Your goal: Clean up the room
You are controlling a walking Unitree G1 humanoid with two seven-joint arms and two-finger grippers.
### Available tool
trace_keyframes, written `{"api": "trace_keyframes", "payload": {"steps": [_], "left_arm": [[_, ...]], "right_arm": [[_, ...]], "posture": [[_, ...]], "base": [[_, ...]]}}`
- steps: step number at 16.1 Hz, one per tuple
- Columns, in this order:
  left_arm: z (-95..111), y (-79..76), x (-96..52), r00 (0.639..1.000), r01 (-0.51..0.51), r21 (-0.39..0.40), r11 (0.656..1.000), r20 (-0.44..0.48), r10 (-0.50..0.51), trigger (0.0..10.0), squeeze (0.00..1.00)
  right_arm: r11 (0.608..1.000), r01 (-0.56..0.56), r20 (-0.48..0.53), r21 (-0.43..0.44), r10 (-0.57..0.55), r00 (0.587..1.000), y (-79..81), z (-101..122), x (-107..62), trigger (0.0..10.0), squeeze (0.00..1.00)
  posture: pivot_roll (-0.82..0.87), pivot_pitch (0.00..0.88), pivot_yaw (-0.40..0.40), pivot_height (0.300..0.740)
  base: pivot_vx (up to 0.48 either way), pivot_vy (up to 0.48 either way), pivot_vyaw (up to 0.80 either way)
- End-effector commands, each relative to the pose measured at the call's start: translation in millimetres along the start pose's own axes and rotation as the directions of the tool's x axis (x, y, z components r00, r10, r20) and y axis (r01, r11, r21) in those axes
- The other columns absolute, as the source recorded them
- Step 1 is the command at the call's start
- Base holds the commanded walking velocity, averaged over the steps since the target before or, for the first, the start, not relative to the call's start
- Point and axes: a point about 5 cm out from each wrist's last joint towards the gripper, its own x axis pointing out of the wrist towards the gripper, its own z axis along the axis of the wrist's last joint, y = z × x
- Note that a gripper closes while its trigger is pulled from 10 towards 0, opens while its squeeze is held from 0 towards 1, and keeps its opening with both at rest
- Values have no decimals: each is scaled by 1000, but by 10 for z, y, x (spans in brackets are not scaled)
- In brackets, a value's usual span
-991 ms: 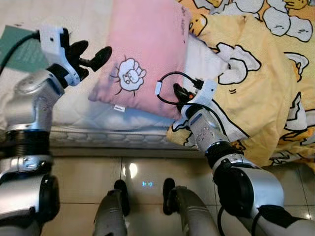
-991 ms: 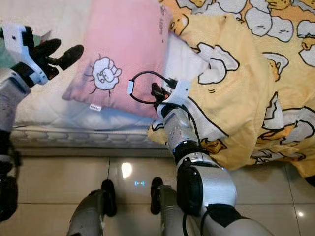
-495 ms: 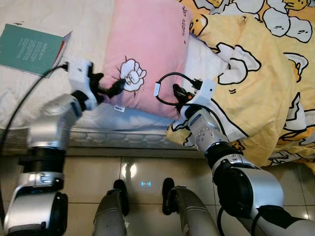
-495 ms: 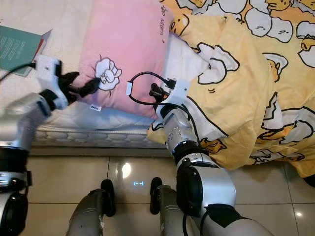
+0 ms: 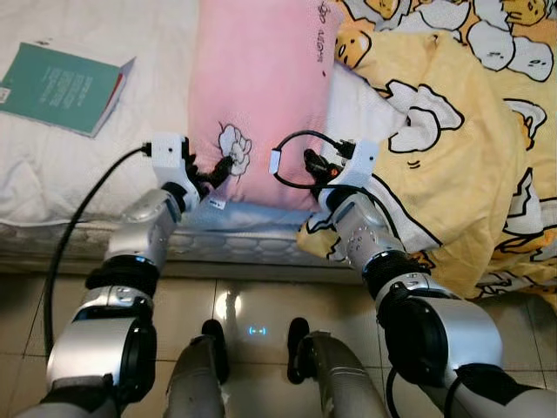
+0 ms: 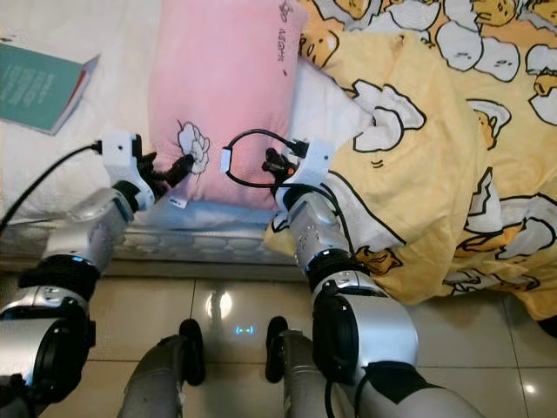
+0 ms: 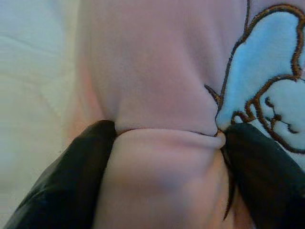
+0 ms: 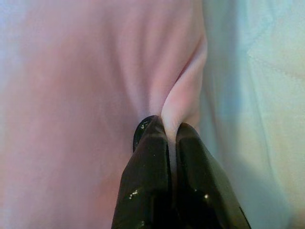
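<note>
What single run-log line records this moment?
left gripper: around pink pillow fold | right gripper: pinching pillow edge | book: on bed

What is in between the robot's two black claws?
The near end of the soft pink pillow, with its white sheep picture, spans from the left gripper to the right gripper, as the left eye view shows.

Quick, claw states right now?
Left claw: closing on a fold of the pink pillow, near corner.
Right claw: shut on the pillow's edge.
</note>
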Motion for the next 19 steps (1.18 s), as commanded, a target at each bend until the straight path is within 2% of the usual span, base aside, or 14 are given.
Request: {"api": "trace_keyframes", "payload": {"steps": [1,5,8,10,14,15,16,17,18,19], "left_arm": [[-318,9,-48,993,-41,-20,999,-115,39,0,0],[-164,106,-37,992,-129,-53,990,-2,129,0,0],[-53,102,-28,992,-108,-27,994,68,110,0,0],[-67,71,-37,993,-87,9,996,81,86,0,0],[-73,62,-37,993,-84,16,996,82,82,0,0],[91,65,-30,983,-94,2,996,160,93,0,0],[454,85,-47,947,-105,-9,994,304,103,0,0],[701,118,-73,920,-107,3,994,380,98,0,0],[952,146,-109,892,-101,24,995,444,80,0,0],[1019,152,-118,885,-99,31,995,460,73,0,0]], "right_arm": [[1000,-16,-45,-19,16,999,12,-103,-21,0,0],[999,-17,-77,-34,14,997,4,-188,-47,0,0],[999,-13,-77,-39,10,997,4,-170,-39,0,0],[997,19,-84,-68,-24,996,-52,-182,-60,0,0],[997,24,-86,-76,-30,996,-63,-186,-65,0,0],[992,36,-41,-122,-41,998,-53,-88,-38,0,0],[978,27,69,-206,-13,998,45,169,35,0,0],[971,7,137,-239,26,990,139,358,86,0,0],[970,1,201,-244,50,978,206,577,128,0,0],[969,2,218,-246,53,974,222,640,139,0,0]], "posture": [[-25,303,-112,740],[-15,320,-121,740],[-8,303,-131,740],[-7,293,-130,740],[-6,291,-129,740],[11,214,-125,740],[20,192,-124,740],[29,160,-118,740],[39,128,-115,740],[41,120,-115,740]], "base": [[0,0,0],[0,0,0],[0,0,0],[0,0,0],[0,0,0],[0,0,0],[0,0,0],[0,0,0],[0,0,0],[0,0,0]]}}
